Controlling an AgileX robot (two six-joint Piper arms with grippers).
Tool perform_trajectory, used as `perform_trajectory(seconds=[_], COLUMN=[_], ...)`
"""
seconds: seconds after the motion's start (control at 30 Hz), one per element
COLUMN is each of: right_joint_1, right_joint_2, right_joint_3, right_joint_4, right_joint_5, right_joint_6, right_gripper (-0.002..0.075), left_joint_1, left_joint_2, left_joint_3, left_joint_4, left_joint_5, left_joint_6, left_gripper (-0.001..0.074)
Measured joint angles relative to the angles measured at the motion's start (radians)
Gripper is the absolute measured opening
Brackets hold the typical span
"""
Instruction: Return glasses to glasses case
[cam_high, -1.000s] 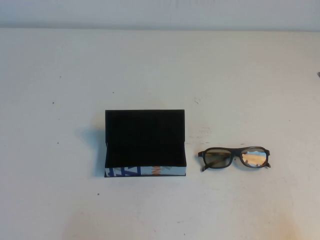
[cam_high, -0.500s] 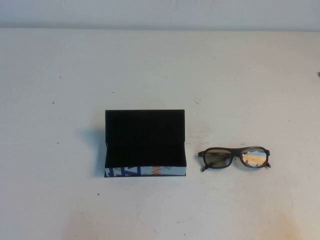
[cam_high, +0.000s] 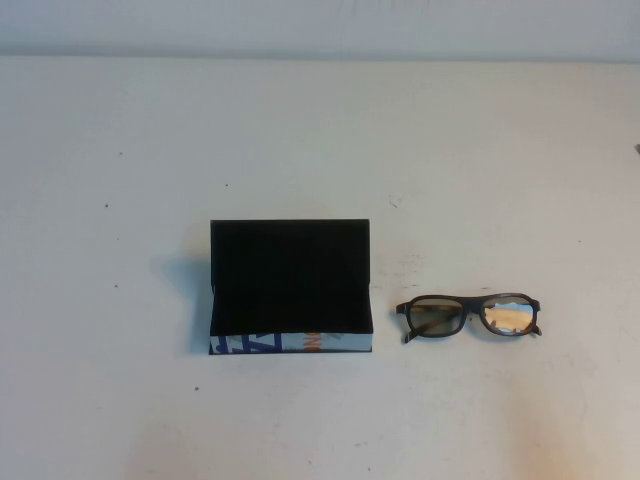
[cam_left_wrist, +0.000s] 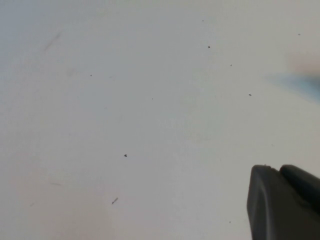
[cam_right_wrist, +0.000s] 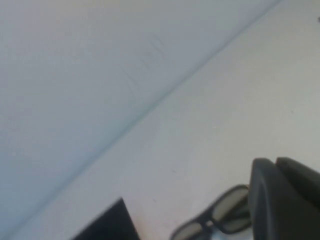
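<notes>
Glasses (cam_high: 468, 317), one pair, one open glasses case (cam_high: 290, 288), right gripper (cam_right_wrist: 285, 200) shut

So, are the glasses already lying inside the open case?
No, the glasses lie on the table, apart from the open glasses case, on its right.

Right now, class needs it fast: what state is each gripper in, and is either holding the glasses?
Left gripper: over bare table, shut, nothing seen held.
Right gripper: shut, empty, away from the glasses, which lie beside the glasses case.

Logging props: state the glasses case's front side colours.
White with blue and orange lettering on the glasses case; clearest in the high view.
</notes>
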Motion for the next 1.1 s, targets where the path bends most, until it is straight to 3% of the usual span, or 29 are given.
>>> perform_trajectory(seconds=[0.1,0.33,0.5,0.77,0.93,1.1], right_joint_1=[0.0,0.0,0.0,0.0,0.007,0.105], right_joint_2=[0.0,0.0,0.071,0.556,0.804,1.009], right_joint_3=[0.0,0.0,-0.15,-0.568,-0.752,-0.868], right_joint_4=[0.124,0.175,0.143,-0.117,-0.15,-0.194], right_joint_5=[-0.073,-0.071,0.18,0.718,0.863,0.884], right_joint_6=[0.0,-0.002,-0.036,-0.163,-0.309,-0.395], right_gripper=[-0.0011,-0.0011,-0.0011,-0.0011,-0.0011,-0.0011], left_joint_1=[0.0,0.0,0.0,0.0,0.0,0.0], left_joint_2=[0.0,0.0,0.0,0.0,0.0,0.0], left_joint_3=[0.0,0.0,0.0,0.0,0.0,0.0], left_joint_4=[0.0,0.0,0.0,0.0,0.0,0.0], left_joint_5=[0.0,0.0,0.0,0.0,0.0,0.0], left_joint_6=[0.0,0.0,0.0,0.0,0.0,0.0], left_gripper=[-0.0001,-0.0001,-0.0001,-0.0001,-0.0001,-0.0001])
